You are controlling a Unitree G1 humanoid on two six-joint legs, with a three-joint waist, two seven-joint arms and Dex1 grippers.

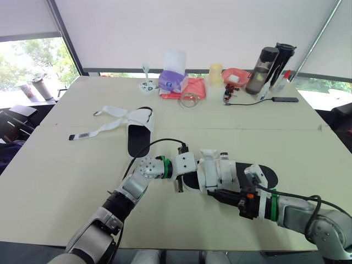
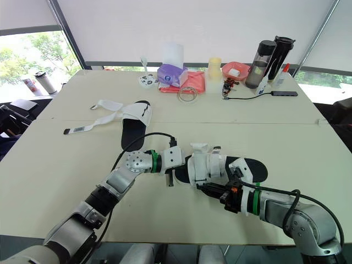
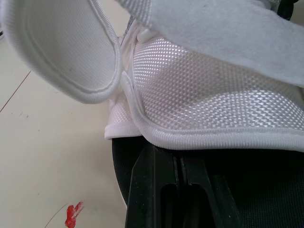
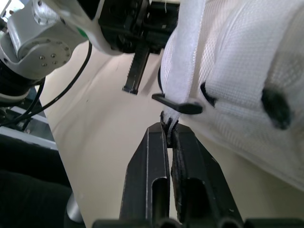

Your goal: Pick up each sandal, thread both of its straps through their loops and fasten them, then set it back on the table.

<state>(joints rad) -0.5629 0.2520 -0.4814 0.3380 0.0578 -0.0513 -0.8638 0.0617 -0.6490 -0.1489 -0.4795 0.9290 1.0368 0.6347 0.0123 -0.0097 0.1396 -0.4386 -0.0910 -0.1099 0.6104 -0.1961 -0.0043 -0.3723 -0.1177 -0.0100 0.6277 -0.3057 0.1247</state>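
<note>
right gripper (image 4: 168, 129) closed, pinching thin tip of white strap (image 4: 183, 57) below black loop (image 4: 176, 105) | left gripper (image 1: 181, 181) at near sandal (image 1: 264, 175), its hold cannot tell | sandal low over table (image 1: 66, 181) | risk: small bite, tip can slip when pulled

I'm seeing the near sandal (image 1: 231, 171) resting on the table (image 1: 66, 181) right in front of me. Its black sole is facing down, its white mesh upper is arching over it, and a white strap (image 4: 183, 71) is running down to a black loop (image 4: 176, 105). The far sandal (image 1: 138, 137) is lying farther off to my left, its white straps (image 1: 118, 122) trailing loose and unfastened leftward.
</note>
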